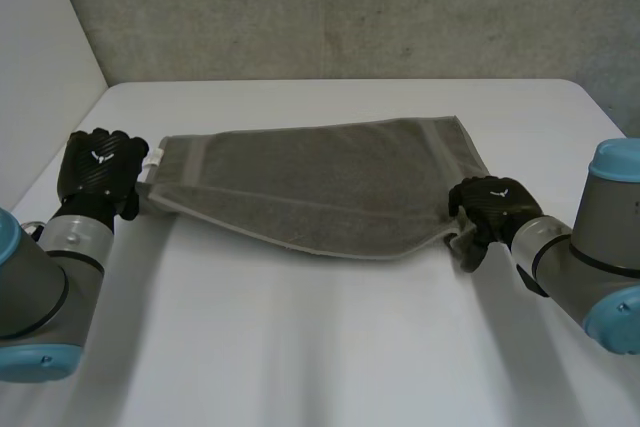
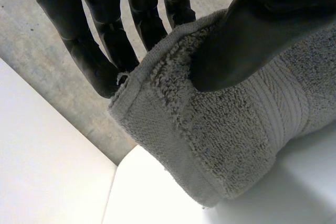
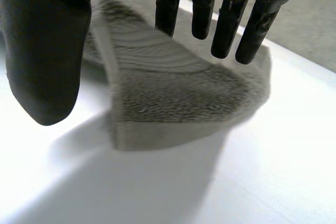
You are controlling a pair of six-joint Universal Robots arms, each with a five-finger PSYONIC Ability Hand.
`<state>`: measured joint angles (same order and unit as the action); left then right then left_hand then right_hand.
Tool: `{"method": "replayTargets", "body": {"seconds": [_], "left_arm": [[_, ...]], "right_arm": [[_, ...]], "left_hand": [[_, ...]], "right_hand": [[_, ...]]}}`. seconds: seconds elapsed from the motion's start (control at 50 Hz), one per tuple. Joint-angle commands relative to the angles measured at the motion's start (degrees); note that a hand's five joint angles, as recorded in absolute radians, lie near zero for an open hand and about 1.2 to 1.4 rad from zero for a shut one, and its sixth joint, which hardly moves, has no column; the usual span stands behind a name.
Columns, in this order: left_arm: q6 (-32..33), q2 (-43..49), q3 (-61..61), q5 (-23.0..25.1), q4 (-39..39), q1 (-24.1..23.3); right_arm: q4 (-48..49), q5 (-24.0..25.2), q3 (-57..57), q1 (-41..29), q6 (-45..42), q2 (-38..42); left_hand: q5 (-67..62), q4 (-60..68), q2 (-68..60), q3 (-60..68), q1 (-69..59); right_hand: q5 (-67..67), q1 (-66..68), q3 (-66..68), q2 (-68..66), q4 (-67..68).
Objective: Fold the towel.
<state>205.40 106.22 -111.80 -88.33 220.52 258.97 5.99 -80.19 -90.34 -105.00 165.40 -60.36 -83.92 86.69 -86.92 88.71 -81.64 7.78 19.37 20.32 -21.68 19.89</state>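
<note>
At the towel's (image 1: 320,182) ends, your wrist views settle what the head view cannot: the left hand (image 2: 252,40) pinches cloth between thumb and fingers, while the right hand (image 3: 42,51) hovers straight-fingered, gripping nothing.

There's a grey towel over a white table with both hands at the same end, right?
No. The hands are at opposite ends of the grey towel, left hand at one, right hand at the other, as the head view shows; the white table is right.

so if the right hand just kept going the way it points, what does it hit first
The towel: its end lies straight ahead of the right hand, above the table. Whether they already touch is unclear.
</note>
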Motion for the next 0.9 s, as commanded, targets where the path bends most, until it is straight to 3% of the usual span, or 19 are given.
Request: {"method": "replayTargets", "body": {"seconds": [0.02, 0.26, 0.6, 0.68, 0.9], "left_arm": [[-0.1, -0.1, 0.0, 0.0, -0.1, 0.2], [-0.2, -0.6, -0.2, -0.2, 0.3, 0.3], [-0.3, -0.8, 2.6, -0.5, 0.5, 3.0], [-0.3, -0.7, 2.4, -0.4, 0.5, 3.2], [-0.3, -0.8, 1.9, -0.4, 0.5, 2.9]], "right_arm": [[3.7, -3.6, -0.4, -0.1, 2.1, 0.2], [6.2, -6.1, 2.5, -1.9, 7.9, 2.4], [6.4, -6.6, 3.7, -5.7, 7.7, 5.3], [6.5, -7.7, 3.9, -5.7, 7.6, 6.0], [6.2, -8.0, 3.8, -8.2, 7.6, 6.3]], "left_hand": [[13.9, -6.7, 6.9, -8.7, 1.6], [13.9, -6.7, 6.9, -8.7, 1.6], [13.9, -6.7, 6.9, -8.7, 1.6], [13.9, -6.7, 6.9, -8.7, 1.6], [13.9, -6.7, 6.9, -8.7, 1.6]], "right_hand": [[-2.3, -3.9, -4.8, 6.2, -4.4], [-3.8, -5.4, -6.4, 7.7, -5.9], [-7.8, -9.4, -10.3, 11.7, -9.9], [-1.5, -3.1, -4.0, 5.4, -3.6], [-2.8, -4.4, -5.3, 6.7, -4.9]]}}
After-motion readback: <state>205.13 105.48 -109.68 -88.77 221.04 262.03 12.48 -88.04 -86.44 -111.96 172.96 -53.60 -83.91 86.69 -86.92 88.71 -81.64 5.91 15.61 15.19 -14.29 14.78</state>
